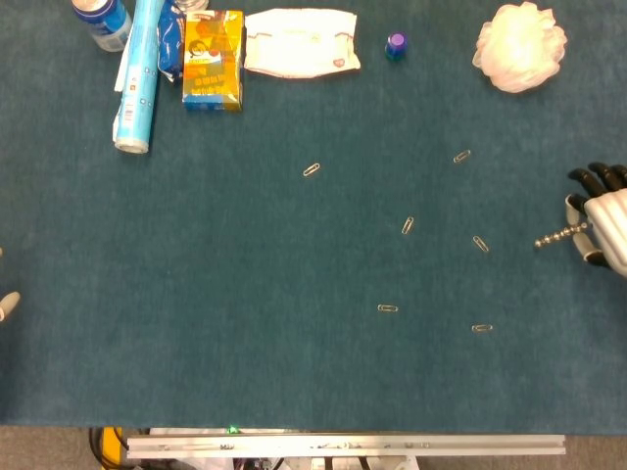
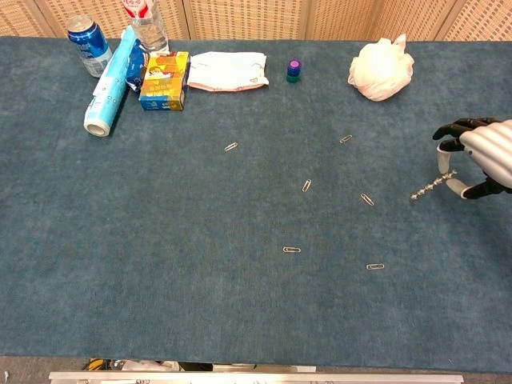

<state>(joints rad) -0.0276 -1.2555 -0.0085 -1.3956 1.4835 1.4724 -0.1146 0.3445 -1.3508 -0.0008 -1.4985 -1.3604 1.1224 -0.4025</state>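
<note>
Right hand point(image 2: 480, 160) at 3 o'clock pinches a short rod of silvery beads near one end; rod looks light, stiff, slick, likely to twist. Left hand point(image 1: 8, 305) barely visible, state unclear.

Head view straight down, chest view lower, slanted forward, both sharing table point(image 1: 196, 294)

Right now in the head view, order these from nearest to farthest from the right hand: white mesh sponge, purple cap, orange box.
From the right hand, which holds a rod of silvery beads:
1. White mesh sponge, at the back right.
2. Purple cap, at the back centre.
3. Orange box, at the back left.
</note>
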